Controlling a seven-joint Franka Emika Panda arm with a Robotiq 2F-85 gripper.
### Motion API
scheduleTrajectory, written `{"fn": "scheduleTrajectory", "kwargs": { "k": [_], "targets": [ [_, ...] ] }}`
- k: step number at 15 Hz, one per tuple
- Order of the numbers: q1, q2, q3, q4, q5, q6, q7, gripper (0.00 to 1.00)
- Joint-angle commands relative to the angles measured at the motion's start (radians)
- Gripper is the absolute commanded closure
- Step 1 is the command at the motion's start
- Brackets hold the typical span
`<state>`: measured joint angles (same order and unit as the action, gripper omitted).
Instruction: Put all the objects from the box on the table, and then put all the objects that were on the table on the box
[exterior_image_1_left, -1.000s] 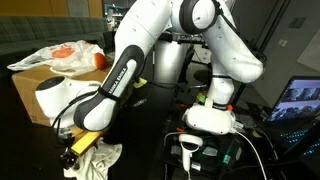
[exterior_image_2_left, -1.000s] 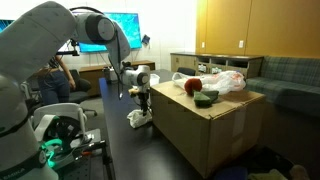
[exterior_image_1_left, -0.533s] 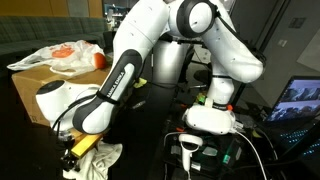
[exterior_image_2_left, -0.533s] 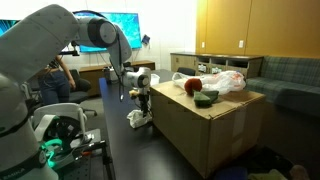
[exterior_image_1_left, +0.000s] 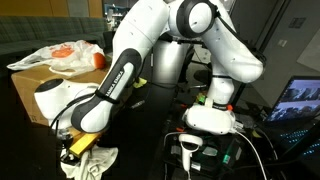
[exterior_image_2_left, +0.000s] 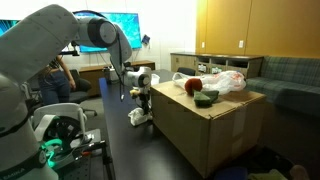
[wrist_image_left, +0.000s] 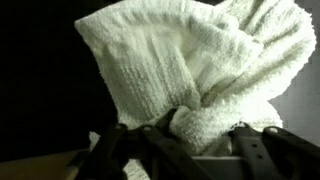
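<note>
Crumpled white towel pinched between dark fingers

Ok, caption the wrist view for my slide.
The gripper pinches a fold of a crumpled white terry-cloth towel lying on the flat black table.

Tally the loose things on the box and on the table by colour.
White: 2, the towel on the table and the crumpled plastic on the box.
Red item: 1.
Green item: 1.
Total: 4.
</note>
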<state>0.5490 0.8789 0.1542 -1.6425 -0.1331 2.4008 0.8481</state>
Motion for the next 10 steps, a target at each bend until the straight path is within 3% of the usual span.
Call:
{"fn": "scheduleTrajectory", "kwargs": {
  "k": [1,3,10],
  "targets": [
    [0.015,-0.008,-0.020,0.002,0.016,0.007,-0.032,0.87],
    [0.030,-0.045,-0.036,-0.019,0.000,-0.011,-0.017,0.90],
    [0.111,-0.291,-0.090,-0.134,-0.132,-0.098,-0.031,0.87]
  ]
}}
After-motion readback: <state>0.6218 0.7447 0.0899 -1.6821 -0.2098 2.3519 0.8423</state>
